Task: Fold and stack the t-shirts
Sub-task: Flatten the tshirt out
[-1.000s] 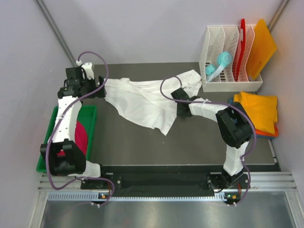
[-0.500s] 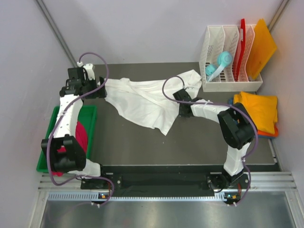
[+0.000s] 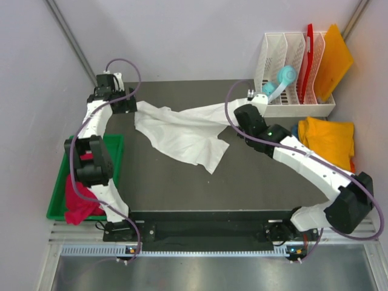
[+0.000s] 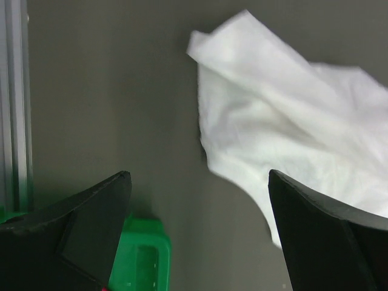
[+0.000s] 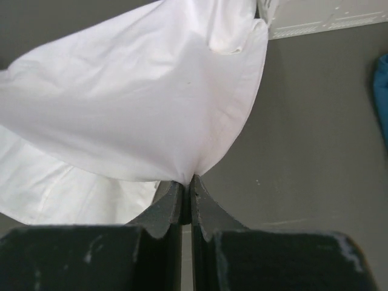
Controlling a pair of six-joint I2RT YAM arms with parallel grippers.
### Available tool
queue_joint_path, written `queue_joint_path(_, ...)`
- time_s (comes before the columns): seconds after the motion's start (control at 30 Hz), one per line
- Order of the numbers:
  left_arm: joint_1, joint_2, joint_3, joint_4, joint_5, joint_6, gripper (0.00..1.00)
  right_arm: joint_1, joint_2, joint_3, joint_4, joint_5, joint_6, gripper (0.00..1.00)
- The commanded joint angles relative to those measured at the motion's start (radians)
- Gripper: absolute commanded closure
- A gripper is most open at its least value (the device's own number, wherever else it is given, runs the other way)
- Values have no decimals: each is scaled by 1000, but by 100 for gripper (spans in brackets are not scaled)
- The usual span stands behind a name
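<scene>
A large white t-shirt point(image 3: 182, 130) lies crumpled across the middle of the dark table. My right gripper point(image 3: 240, 116) is shut on a fold of its right side, and the cloth hangs from the closed tips point(image 5: 187, 179) as a lifted white sheet point(image 5: 151, 103). Over the table, just left of the shirt's left end point(image 4: 285, 115), my left gripper point(image 3: 128, 108) stands wide open point(image 4: 199, 177) with nothing between its fingers. A crimson-pink t-shirt point(image 3: 77, 205) sits in the green bin point(image 3: 116, 145). A yellow-orange t-shirt point(image 3: 330, 138) tops a stack at the right, over orange and blue cloth point(image 5: 383, 91).
A white file rack point(image 3: 291, 66) stands at the back right, holding a red board point(image 3: 309, 51), an orange board point(image 3: 334, 56) and a teal object point(image 3: 280, 82). The green bin's corner point(image 4: 140, 254) shows below my left fingers. Grey walls close in the sides and back.
My right gripper has shut on the white t-shirt and pulled its right side up and back, with the arm swinging out to the right. The left arm has moved back, uncovering the crimson-pink t-shirt.
</scene>
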Motion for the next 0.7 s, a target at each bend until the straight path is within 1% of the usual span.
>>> queue_joint_path(0.0, 2, 139, 177, 43, -44, -44, 1, 24, -74, 12, -147, 87, 23, 100)
queue_joint_path(0.03, 2, 169, 213, 30, -41, -49, 1, 29, -106, 4, -161, 93, 29, 100)
queue_joint_path(0.07, 2, 197, 281, 23, -34, -60, 1, 34, -123, -7, -184, 95, 43, 100)
queue_joint_path(0.13, 1, 286, 351, -22, -6, -67, 1, 35, -160, -41, -202, 87, 56, 100)
queue_joint_path(0.17, -1, 315, 413, -37, 9, -69, 1, 38, -169, -53, -221, 84, 69, 100)
queue_joint_path(0.2, -11, 370, 443, -55, 25, -67, 1, 38, -174, -73, -228, 83, 75, 100)
queue_joint_path(0.23, -18, 393, 490, -83, 26, -57, 1, 40, -180, -82, -238, 71, 81, 100)
queue_joint_path(0.33, -44, 467, 547, -100, 17, -28, 1, 52, -177, -108, -251, 28, 106, 100)
queue_joint_path(0.4, -59, 515, 575, -97, 14, -17, 1, 67, -166, -114, -255, 26, 116, 100)
queue_joint_path(0.47, -67, 570, 639, -105, 19, -6, 1, 80, -142, -107, -262, 23, 125, 100)
queue_joint_path(0.57, -76, 636, 722, -103, 57, -7, 1, 92, -106, -85, -261, 21, 125, 100)
queue_joint_path(0.67, -82, 662, 744, -77, 100, -12, 1, 107, -77, -64, -261, 17, 122, 100)
